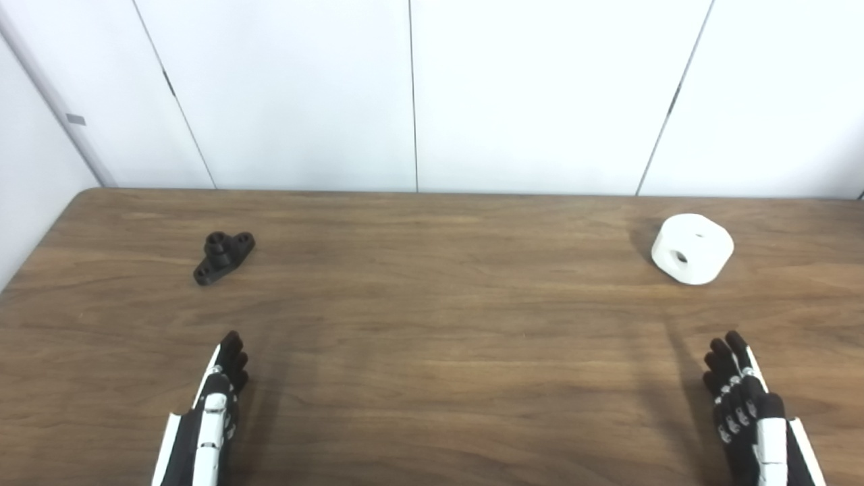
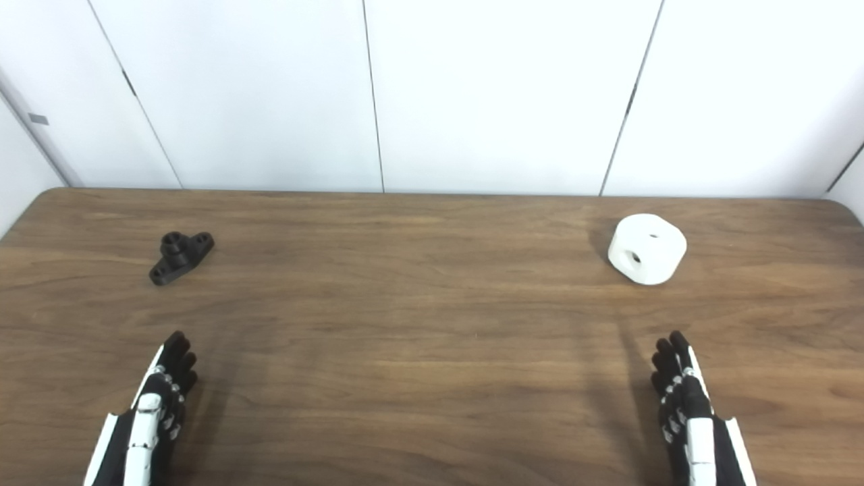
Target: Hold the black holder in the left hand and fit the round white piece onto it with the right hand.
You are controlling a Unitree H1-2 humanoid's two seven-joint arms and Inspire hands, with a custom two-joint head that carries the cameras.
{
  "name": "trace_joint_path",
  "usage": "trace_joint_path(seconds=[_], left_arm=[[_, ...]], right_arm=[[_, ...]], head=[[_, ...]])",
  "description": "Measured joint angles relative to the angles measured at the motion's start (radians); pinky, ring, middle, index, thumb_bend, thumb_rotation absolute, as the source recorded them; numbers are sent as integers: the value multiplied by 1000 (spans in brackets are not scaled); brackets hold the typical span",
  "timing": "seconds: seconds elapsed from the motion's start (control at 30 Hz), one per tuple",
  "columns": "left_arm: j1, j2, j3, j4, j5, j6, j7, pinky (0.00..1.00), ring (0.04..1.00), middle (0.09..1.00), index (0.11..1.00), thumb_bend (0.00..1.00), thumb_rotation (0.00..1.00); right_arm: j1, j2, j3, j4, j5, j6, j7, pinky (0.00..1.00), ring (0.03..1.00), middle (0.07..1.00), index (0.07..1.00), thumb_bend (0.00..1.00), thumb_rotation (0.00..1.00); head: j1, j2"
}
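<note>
Both hands, left hand (image 1: 212,405) and right hand (image 1: 742,398), hover empty with fingers extended near the surface's (image 1: 432,337) near edge. The black holder (image 1: 224,256) lies toward the far left corner, the round white piece (image 1: 692,248) far right. Reach left first, gripping the holder's flange and leaving its boss exposed.

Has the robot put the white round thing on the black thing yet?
Not yet; nothing looks done. The small black plastic holder lies on the wooden table, far from the round white plastic piece. The left hand and right hand are open, holding nothing. Picking both up and fitting them is left.
</note>
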Motion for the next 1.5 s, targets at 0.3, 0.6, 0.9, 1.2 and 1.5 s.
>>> trace_joint_path(seconds=[0.3, 0.6, 0.9, 1.2, 1.5], left_arm=[[1, -3, -14, 10, 23, -24, 1, 1000, 988, 978, 960, 366, 878], [2, -7, -32, 31, 50, -66, 11, 1000, 988, 989, 976, 376, 858], [3, -10, -47, 36, 103, -77, 37, 980, 967, 969, 954, 400, 891], [6, -11, -60, 60, 144, -131, 48, 958, 954, 955, 950, 408, 886], [6, -8, -68, 62, 153, -137, 60, 987, 973, 968, 960, 456, 832]], right_arm=[[-2, -4, 0, 15, 1, -37, 8, 1000, 985, 982, 990, 570, 1000], [-10, -9, -10, 37, 19, -75, 35, 1000, 997, 984, 997, 622, 1000], [-12, -11, -13, 49, 18, -98, 38, 1000, 965, 960, 968, 643, 1000], [-16, -11, -17, 62, 26, -117, 40, 1000, 965, 972, 981, 585, 1000], [-19, -11, -19, 66, 20, -126, 40, 1000, 970, 975, 991, 580, 1000]], head=[[84, -54], [166, -95], [196, -134], [206, -176], [190, -157]])
